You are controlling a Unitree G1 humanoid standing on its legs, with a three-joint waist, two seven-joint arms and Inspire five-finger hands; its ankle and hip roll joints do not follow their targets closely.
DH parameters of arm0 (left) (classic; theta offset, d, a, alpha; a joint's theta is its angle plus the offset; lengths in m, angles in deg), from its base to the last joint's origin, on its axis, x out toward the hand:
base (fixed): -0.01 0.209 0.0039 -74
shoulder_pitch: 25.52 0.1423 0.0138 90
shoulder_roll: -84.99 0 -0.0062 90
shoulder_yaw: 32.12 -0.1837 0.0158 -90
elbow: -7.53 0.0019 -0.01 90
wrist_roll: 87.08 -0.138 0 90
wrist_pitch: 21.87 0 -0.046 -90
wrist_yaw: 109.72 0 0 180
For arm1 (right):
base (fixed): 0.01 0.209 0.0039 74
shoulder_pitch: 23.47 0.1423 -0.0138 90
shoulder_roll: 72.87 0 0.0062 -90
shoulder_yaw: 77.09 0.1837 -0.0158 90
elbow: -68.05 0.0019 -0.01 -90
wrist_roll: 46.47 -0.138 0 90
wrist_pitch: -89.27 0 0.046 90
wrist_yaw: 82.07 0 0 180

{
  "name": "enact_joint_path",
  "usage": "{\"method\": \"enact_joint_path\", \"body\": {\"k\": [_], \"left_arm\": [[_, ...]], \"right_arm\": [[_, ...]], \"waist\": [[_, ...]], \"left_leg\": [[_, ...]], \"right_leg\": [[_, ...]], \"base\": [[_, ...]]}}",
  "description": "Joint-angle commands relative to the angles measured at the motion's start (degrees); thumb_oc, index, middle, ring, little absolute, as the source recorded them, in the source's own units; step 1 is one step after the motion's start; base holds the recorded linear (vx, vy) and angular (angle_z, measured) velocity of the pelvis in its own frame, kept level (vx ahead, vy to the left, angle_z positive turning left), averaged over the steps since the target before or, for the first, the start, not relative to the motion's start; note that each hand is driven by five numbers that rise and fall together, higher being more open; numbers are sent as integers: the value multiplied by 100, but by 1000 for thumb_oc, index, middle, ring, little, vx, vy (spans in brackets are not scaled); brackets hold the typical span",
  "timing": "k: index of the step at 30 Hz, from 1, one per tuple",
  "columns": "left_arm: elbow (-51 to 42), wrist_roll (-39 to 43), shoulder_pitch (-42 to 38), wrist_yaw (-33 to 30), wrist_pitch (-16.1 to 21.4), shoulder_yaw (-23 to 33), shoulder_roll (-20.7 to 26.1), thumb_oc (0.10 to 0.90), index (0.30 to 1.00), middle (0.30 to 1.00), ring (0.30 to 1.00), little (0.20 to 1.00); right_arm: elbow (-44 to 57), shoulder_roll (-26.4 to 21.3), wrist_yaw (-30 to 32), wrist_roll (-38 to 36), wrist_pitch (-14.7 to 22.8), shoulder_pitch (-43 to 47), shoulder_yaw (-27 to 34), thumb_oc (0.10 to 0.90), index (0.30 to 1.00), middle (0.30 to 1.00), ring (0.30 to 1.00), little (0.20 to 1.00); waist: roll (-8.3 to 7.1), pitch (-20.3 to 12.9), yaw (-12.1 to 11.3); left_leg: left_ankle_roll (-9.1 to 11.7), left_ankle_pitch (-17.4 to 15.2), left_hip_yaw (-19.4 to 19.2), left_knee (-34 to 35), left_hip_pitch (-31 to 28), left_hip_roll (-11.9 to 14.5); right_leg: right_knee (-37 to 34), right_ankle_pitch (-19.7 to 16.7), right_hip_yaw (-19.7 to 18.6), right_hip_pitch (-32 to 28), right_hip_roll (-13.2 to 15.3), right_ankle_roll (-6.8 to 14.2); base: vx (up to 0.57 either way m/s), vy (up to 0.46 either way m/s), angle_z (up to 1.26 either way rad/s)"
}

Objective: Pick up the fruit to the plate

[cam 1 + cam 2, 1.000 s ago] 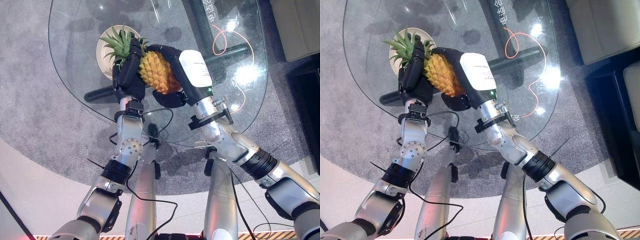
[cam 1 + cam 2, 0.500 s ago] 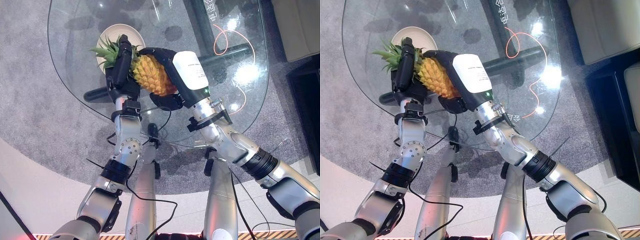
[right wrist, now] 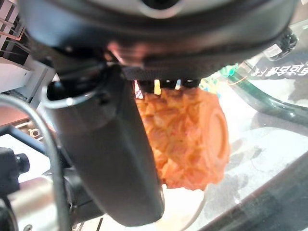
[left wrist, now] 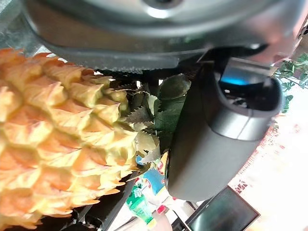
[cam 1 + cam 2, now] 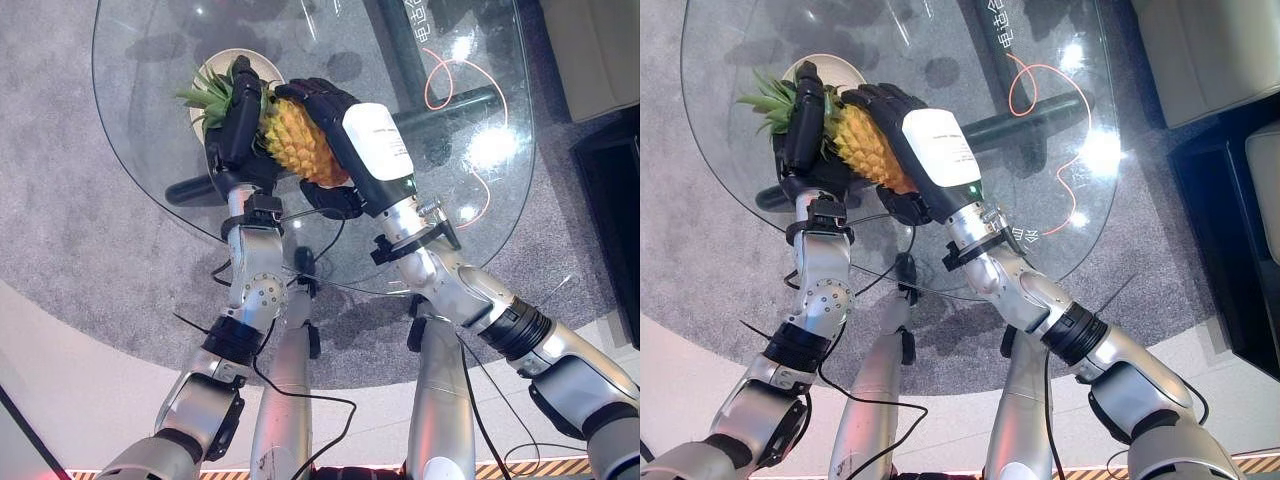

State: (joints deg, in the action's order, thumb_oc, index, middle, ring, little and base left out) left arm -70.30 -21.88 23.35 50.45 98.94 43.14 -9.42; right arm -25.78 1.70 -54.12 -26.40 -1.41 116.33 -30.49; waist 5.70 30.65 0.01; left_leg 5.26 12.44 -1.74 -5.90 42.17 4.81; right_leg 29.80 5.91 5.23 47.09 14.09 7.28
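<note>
Pineapple (image 5: 298,145) hangs in the air between two dark robot hands, lifted off a round glass tabletop (image 5: 480,190). The left hand (image 5: 236,125) presses against the leafy crown end, with its fingers (image 5: 243,95) closed around the base of the crown. The right hand (image 5: 340,140) touches the orange body from the other side, its fingers (image 5: 305,92) opening and nearly straight along the fruit. Both wrist views show the scaly orange skin close up against each hand.

A pale plate (image 5: 845,70) sits on the tabletop near its far left edge. The pineapple's green leaves overlap the plate as seen from above, while the body lies just beside it, toward the middle of the tabletop. The fruit looks raised above the glass, not yet resting on anything.

So the picking up appears done, and the carry looks nearly finished. What seems left is to bring the body fully over the plate, lower it, and let go with the left hand; the right is already letting go.

The tabletop is clear glass, with a dark frame (image 5: 440,108) visible underneath and bright light reflections. A thin orange cord (image 5: 445,75) loops near the far right edge. Grey carpet (image 5: 70,230) lies below the glass and around it.
</note>
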Motion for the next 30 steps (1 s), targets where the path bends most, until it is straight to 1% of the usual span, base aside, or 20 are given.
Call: {"method": "enact_joint_path", "body": {"k": [1, 9, 10, 11, 13, 17, 20, 23, 27, 28, 29, 30], "left_arm": [[-772, -749, -773, 48, 651, 212, 8, 100, 300, 300, 300, 200], [-741, -997, -734, -293, 850, 323, 0, 100, 300, 300, 300, 200], [-740, -1027, -753, -329, 867, 340, 2, 100, 300, 300, 300, 200], [-730, -1119, -711, -460, 930, 359, -17, 100, 300, 300, 300, 200], [-714, -1186, -738, -566, 977, 397, -12, 100, 300, 300, 300, 200], [-698, -1422, -742, -991, 1087, 466, -1, 100, 300, 300, 300, 200], [-652, -1634, -749, -1274, 1127, 528, -15, 100, 300, 300, 300, 200], [-631, -1833, -801, -1487, 1139, 564, 25, 100, 300, 300, 300, 200], [-619, -2162, -842, -1733, 1087, 578, 48, 100, 300, 300, 300, 200], [-568, -2351, -871, -1811, 1055, 596, 76, 100, 300, 300, 300, 200], [-553, -2453, -860, -1873, 1046, 598, 87, 100, 300, 300, 300, 200], [-539, -2498, -884, -1887, 1046, 608, 107, 100, 300, 300, 300, 200]], "right_arm": [[849, 315, 497, -2, 401, 642, 424, 800, 900, 900, 900, 900], [819, 329, 585, 49, 377, 542, 531, 800, 900, 900, 900, 900], [820, 325, 585, 52, 373, 562, 542, 800, 900, 900, 900, 900], [817, 350, 575, 64, 356, 517, 562, 800, 900, 900, 900, 900], [822, 344, 583, 67, 339, 539, 574, 800, 900, 900, 900, 900], [799, 346, 672, 70, 320, 506, 583, 800, 900, 900, 900, 900], [765, 376, 703, 87, 305, 512, 602, 800, 900, 900, 900, 900], [772, 350, 732, 74, 295, 546, 607, 800, 900, 900, 900, 900], [801, 336, 740, 56, 255, 569, 613, 800, 900, 900, 900, 900], [779, 350, 757, 63, 252, 568, 620, 800, 900, 900, 900, 900], [773, 353, 767, 59, 249, 540, 621, 800, 900, 900, 900, 900], [769, 339, 770, 55, 254, 563, 633, 800, 900, 900, 900, 900]], "waist": [[-121, -85, -110], [-120, -85, -108], [-117, -85, -110], [-115, -85, -104], [-110, -85, -107], [-106, -85, -113], [-108, -85, -117], [-103, -85, -118], [-108, -85, -119], [-110, -85, -118], [-111, -85, -113], [-107, -85, -114]], "left_leg": [[-66, -672, -249, -323, -150, -350], [-57, -691, -246, -292, -195, -352], [-63, -652, -243, -292, -146, -352], [-59, -690, -245, -290, -200, -358], [-66, -649, -244, -282, -159, -358], [-62, -647, -236, -276, -159, -355], [-49, -682, -236, -265, -204, -357], [-50, -634, -236, -244, -170, -352], [-44, -623, -242, -227, -166, -341], [-39, -625, -241, -226, -171, -332], [-32, -663, -244, -225, -218, -332], [-37, -623, -244, -220, -173, -330]], "right_leg": [[-1403, -748, 488, -508, -236, -27], [-1385, -704, 486, -536, -236, -11], [-1401, -748, 488, -493, -241, -20], [-1385, -700, 479, -537, -240, -17], [-1405, -742, 478, -502, -247, -27], [-1392, -731, 476, -498, -241, -22], [-1381, -676, 479, -539, -239, -16], [-1408, -719, 483, -514, -249, -24], [-1409, -720, 483, -501, -253, -23], [-1406, -716, 481, -505, -252, -24], [-1385, -668, 475, -540, -248, -16], [-1402, -713, 477, -499, -255, -24]], "base": [[0, 0, 0], [0, 0, 0], [0, 0, 0], [0, 0, 0], [0, 0, 0], [0, 0, 0], [0, 0, 0], [0, 0, 0], [0, 0, 0], [0, 0, 0], [0, 0, 0], [0, 0, 0]]}}
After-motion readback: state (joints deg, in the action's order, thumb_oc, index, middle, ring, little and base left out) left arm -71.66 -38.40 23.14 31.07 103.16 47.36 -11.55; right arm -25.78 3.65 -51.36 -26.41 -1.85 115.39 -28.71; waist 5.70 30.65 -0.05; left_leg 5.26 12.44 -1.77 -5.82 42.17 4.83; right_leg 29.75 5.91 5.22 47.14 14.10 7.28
